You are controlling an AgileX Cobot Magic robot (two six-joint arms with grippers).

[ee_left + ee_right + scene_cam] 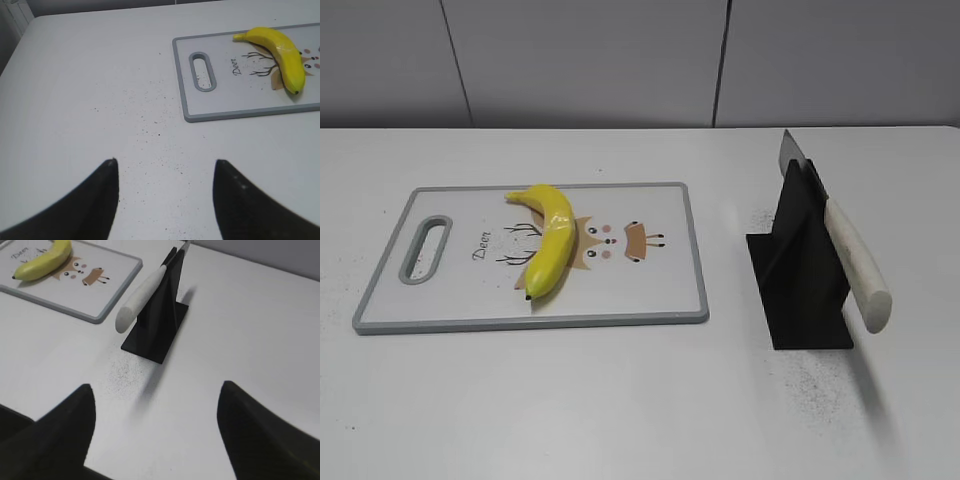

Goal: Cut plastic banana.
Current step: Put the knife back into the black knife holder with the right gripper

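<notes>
The yellow plastic banana (549,241) lies on a white cutting board (650,290) with a grey rim and a deer drawing. It also shows in the left wrist view (281,55) and in the right wrist view (44,260). A knife with a white handle (857,262) rests tilted in a black stand (800,270), blade up; the right wrist view shows the knife (141,296) too. My left gripper (165,165) is open over bare table, left of the board. My right gripper (157,390) is open, short of the knife stand. Neither gripper shows in the exterior view.
The board's handle slot (202,71) faces my left gripper. Dark specks dot the white table (620,400) near the stand and left of the board. A grey wall runs behind the table.
</notes>
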